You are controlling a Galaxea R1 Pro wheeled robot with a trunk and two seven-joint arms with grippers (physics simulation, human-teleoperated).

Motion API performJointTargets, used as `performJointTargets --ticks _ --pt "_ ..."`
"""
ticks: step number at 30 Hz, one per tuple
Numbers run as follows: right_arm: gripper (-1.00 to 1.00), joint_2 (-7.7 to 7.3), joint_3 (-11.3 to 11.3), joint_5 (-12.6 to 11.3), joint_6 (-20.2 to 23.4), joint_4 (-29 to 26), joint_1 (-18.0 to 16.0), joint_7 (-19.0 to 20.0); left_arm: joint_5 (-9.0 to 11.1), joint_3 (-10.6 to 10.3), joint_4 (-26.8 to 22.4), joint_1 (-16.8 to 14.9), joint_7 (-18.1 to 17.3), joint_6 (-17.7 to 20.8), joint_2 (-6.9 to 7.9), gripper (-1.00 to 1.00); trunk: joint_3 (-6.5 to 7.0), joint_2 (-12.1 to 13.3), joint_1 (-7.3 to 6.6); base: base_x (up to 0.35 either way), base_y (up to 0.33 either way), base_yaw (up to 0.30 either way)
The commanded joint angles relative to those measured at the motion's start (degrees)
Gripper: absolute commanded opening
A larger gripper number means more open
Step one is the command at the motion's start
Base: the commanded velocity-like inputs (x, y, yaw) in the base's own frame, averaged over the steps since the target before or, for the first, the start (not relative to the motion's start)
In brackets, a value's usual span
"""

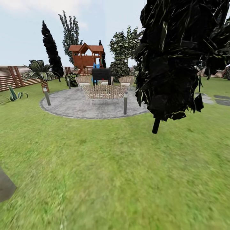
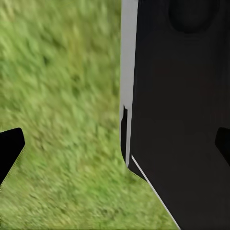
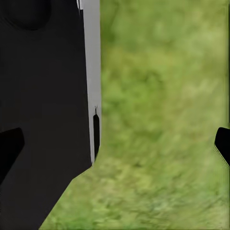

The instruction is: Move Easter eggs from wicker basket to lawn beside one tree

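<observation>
The head view looks across the lawn (image 1: 105, 179), mottled green grass that fills the lower 2 thirds of the frame. At upper right a black tree (image 1: 179, 57) hangs large and close, its thin dark stem meeting the grass just right of centre. In the middle distance at centre left lies a round grey patio (image 1: 73, 107) with wicker chairs (image 1: 103, 92) around a dark grill (image 1: 101, 74), and short post lamps (image 1: 125, 103) at its edge. Behind them stands a red-brown playhouse (image 1: 87, 54). A short palm (image 1: 41, 72) grows at the left edge of the patio, with a slat fence (image 1: 14, 76) behind it at far left. Tall leafy trees (image 1: 126, 44) rise at upper centre against a pale sky. A grey slab corner (image 1: 4, 187) shows at lower left. Eggs and basket are not in these views.

In the left wrist view, the left end effector (image 2: 115, 143) shows 2 black fingertips (image 2: 10, 146) at opposite edges of the frame, spread wide with nothing between them; grass lies on the left half and a dark robot body panel (image 2: 182, 120) with a pale edge fills the right half.

In the right wrist view, the right end effector (image 3: 115, 143) is likewise spread wide and empty, its fingertips (image 3: 223, 141) at both edges, with the dark panel (image 3: 43, 105) at left and grass at right.
</observation>
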Motion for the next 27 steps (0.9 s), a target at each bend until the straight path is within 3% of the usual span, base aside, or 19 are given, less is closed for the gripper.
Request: performJointTargets --ticks 1,10,27 --pt "1.0 0.0 0.1 0.0 0.0 0.1 -0.1 -0.1 0.0 0.0 -0.1 0.0 -0.1 0.1 0.01 1.0 -0.04 0.0 0.03 0.333 0.0 0.0" --pt "1.0 0.0 0.1 -0.1 0.0 0.1 -0.1 -0.1 0.0 0.0 -0.1 0.0 -0.1 0.0 0.01 1.0 -0.1 0.0 0.03 0.333 0.0 0.024" --pt "1.0 0.02 0.0 -0.1 0.0 0.1 -0.1 -0.1 0.0 0.0 -0.1 0.0 -0.1 0.1 -0.17 1.0 -0.51 0.0 0.03 0.333 0.0 0.264"
